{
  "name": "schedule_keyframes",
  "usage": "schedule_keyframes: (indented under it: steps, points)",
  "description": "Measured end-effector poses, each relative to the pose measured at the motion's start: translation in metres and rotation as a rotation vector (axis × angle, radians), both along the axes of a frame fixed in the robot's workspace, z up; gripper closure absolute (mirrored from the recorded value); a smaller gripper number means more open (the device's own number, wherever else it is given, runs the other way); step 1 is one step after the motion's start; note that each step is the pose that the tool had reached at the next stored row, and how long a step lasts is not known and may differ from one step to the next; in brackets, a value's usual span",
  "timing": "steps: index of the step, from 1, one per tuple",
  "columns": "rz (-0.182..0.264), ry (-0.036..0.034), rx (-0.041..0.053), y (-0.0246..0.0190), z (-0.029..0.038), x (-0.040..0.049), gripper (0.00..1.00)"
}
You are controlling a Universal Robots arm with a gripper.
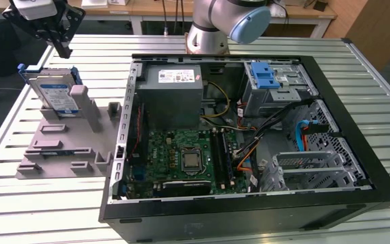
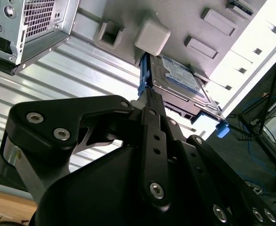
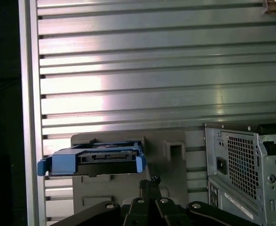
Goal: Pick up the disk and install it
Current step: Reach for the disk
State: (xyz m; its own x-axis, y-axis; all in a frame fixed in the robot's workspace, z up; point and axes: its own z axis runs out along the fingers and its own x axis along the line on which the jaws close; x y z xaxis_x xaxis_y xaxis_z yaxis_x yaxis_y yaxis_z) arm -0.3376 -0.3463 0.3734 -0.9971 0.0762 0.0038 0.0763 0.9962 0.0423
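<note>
At the exterior view's left, your pincer [image 1: 65, 53] hung just above the disk [image 1: 51, 94], not touching it. In both wrist views the pincer [image 3: 149, 181] [image 2: 147, 96] looked clenched, tips together, with nothing held.

The disk stood on edge in the grey stand [image 1: 63, 147] on the slatted table [image 1: 357, 76], with its blue carrier [image 1: 24, 68] framing it. In the first wrist view the disk [image 3: 98, 162] showed edge-on. In the second wrist view its label side [image 2: 180, 77] showed.

Just beside the stand, toward the exterior view's right, the open computer case [image 1: 249, 213] lay on its side. Inside it were the grey box [image 1: 171, 101] and the circuit board [image 1: 181, 152]. Further right was the metal cage [image 1: 276, 94] with its blue latch [image 1: 266, 76].
</note>
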Motion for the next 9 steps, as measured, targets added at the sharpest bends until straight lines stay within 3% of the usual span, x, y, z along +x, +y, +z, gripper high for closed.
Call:
schedule_keyframes:
  steps: [9]
  points:
    - [0.0, 0.0, 0.0, 0.0008, 0.0, -0.004, 0.89]
